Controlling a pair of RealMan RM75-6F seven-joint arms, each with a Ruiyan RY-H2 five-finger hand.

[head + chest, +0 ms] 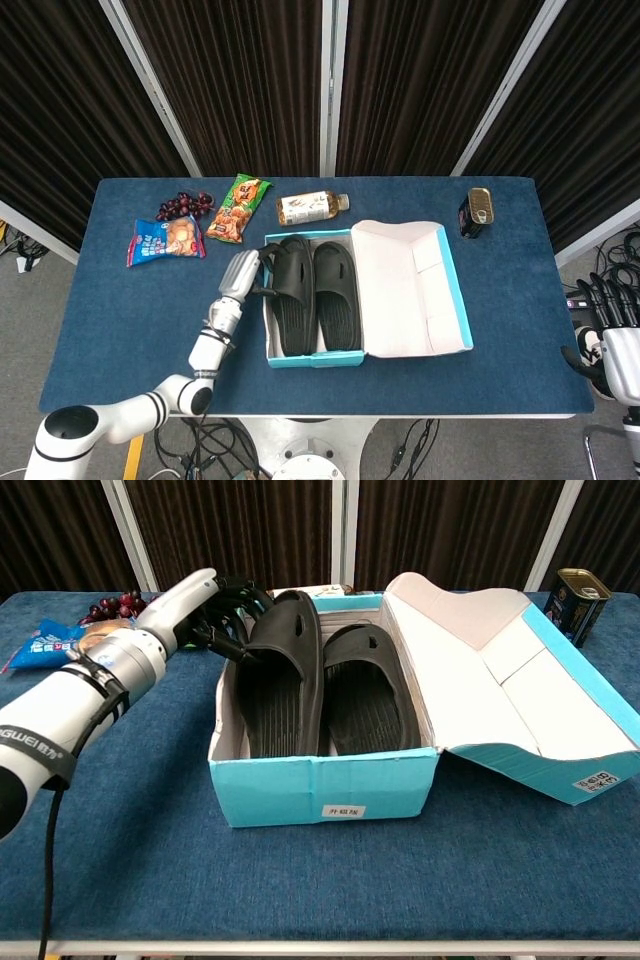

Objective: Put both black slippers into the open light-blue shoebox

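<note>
The left robot hand [215,615] held the edge of one black slipper [278,675] with curled fingers. That slipper sat inside the light-blue shoebox [320,785], beside the other black slipper [365,685].

Black slippers [322,680], light-blue shoebox [320,785] with white inside, dark blue table [110,310], black fingers [232,618]
</note>
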